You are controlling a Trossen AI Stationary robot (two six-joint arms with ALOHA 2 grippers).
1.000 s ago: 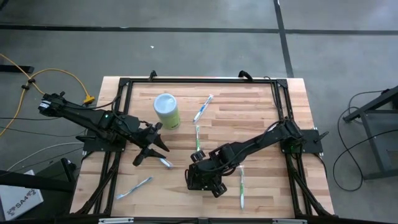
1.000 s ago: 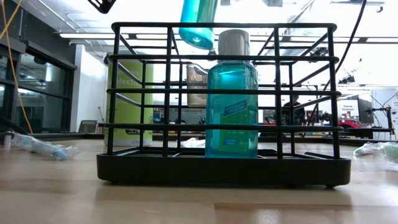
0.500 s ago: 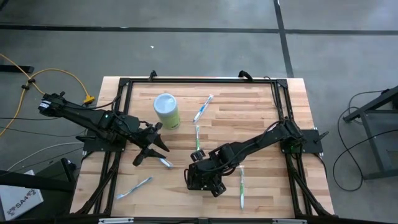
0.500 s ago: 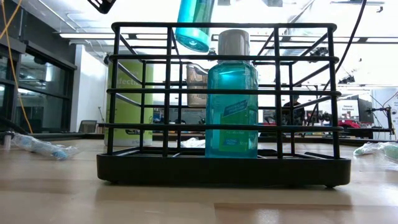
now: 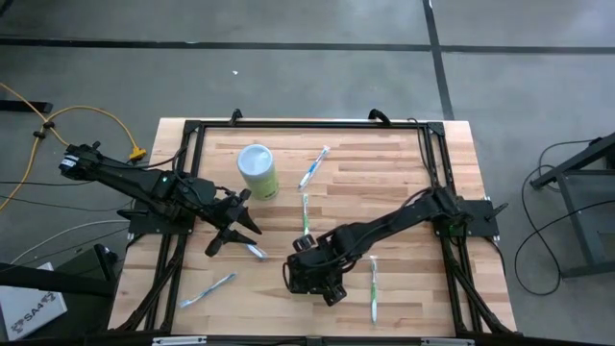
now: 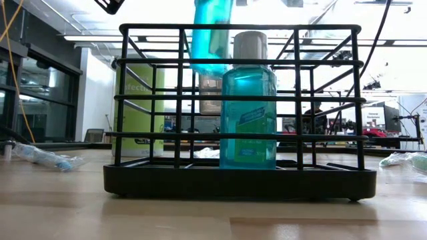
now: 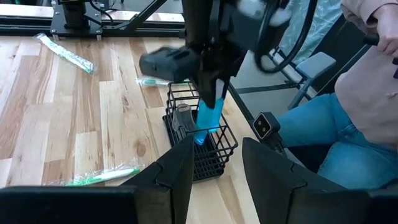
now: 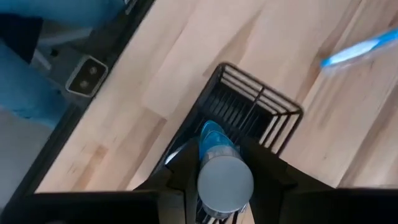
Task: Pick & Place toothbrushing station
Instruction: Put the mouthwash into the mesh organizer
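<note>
One blue bottle [image 6: 212, 37] hangs tilted in the right gripper [image 7: 211, 93], clenched on it, directly over the wire-basket toothbrushing station [image 7: 200, 138] at the table's near edge — left gripper [image 5: 237, 229] waits open, farther off.

I see the toothbrushing station [image 6: 240, 110], a black wire-rack holder with a solid base, standing upright on the worktop [image 6: 60, 207] near its front edge. Inside it stands a blue mouthwash bottle [image 6: 248, 107]; a second blue bottle [image 6: 212, 37] hangs tilted in its open top.
</note>
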